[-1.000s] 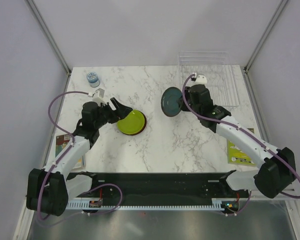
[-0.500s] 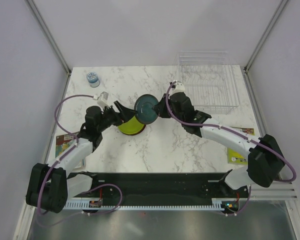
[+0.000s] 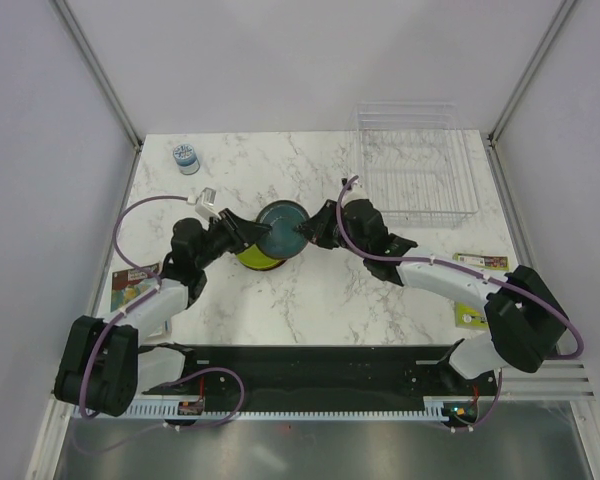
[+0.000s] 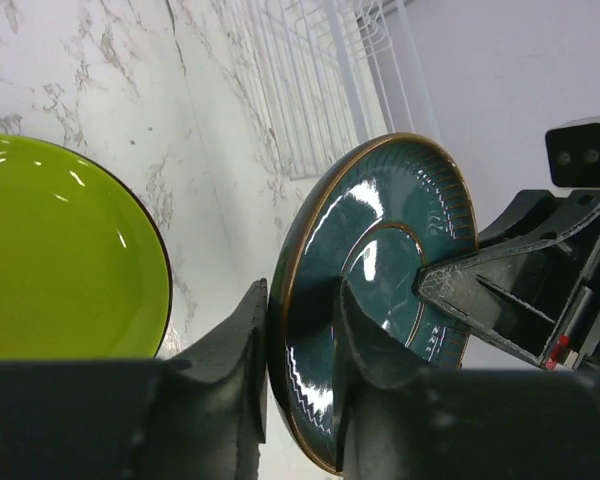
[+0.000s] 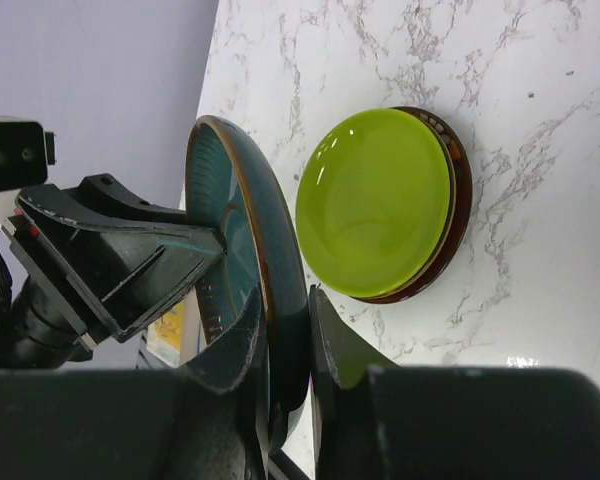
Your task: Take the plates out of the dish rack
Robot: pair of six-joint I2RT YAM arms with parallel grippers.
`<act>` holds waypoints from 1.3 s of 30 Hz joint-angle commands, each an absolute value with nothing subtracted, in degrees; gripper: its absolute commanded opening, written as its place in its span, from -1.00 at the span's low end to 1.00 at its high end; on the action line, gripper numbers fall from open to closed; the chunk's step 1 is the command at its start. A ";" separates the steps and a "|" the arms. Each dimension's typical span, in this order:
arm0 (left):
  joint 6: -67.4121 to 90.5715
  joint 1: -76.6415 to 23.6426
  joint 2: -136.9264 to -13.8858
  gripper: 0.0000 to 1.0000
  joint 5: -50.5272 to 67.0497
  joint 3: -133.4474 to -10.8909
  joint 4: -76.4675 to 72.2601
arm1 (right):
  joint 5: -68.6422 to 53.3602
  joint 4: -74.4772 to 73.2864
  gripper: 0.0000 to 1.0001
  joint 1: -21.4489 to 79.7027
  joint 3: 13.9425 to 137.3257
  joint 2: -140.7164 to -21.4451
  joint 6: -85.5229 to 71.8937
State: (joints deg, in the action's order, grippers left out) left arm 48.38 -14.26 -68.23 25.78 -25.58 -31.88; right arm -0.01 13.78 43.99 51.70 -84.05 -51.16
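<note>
A dark teal plate (image 3: pixel 280 228) hangs nearly flat above the table, held from both sides. My right gripper (image 3: pixel 302 230) is shut on its rim (image 5: pixel 280 260), one finger on each face. My left gripper (image 3: pixel 263 232) is shut on the opposite rim (image 4: pixel 380 250), fingers pinching front and back. Just below, a lime green plate (image 3: pixel 250 256) lies on top of a stack; a dark red-brown rim (image 5: pixel 460 190) shows under it. The clear wire dish rack (image 3: pixel 415 170) stands at the back right with no plate showing in it.
A small blue-grey round container (image 3: pixel 186 158) sits at the back left. Printed cards lie at the left edge (image 3: pixel 132 285) and at the right edge (image 3: pixel 473 300). Frame posts and walls bound the table.
My right arm carried the teal plate leftward from near the rack to above the stack. My left gripper, open before, moved to meet it and closed on its rim.
</note>
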 commanded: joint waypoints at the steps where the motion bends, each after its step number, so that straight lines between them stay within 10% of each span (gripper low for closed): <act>1: 47.64 -14.68 -68.03 -0.62 24.96 -24.87 -34.10 | -2.81 23.04 -0.95 44.56 52.73 -81.91 -53.79; 3: 47.29 -14.68 -67.42 -0.82 24.09 -24.87 -32.88 | -2.03 21.19 -0.79 44.12 53.43 -81.83 -52.83; 7: 44.83 -14.59 -65.40 -0.96 20.05 -25.66 -27.61 | -0.36 15.23 0.22 42.81 54.23 -81.04 -50.81; 10: 42.37 -14.42 -63.90 -0.95 17.42 -26.72 -23.49 | 2.54 10.31 0.49 41.23 54.23 -79.19 -48.78; 39: 42.36 -5.98 -80.94 -0.71 18.89 -27.77 -32.61 | 2.90 4.22 0.63 35.33 41.75 -70.31 -45.88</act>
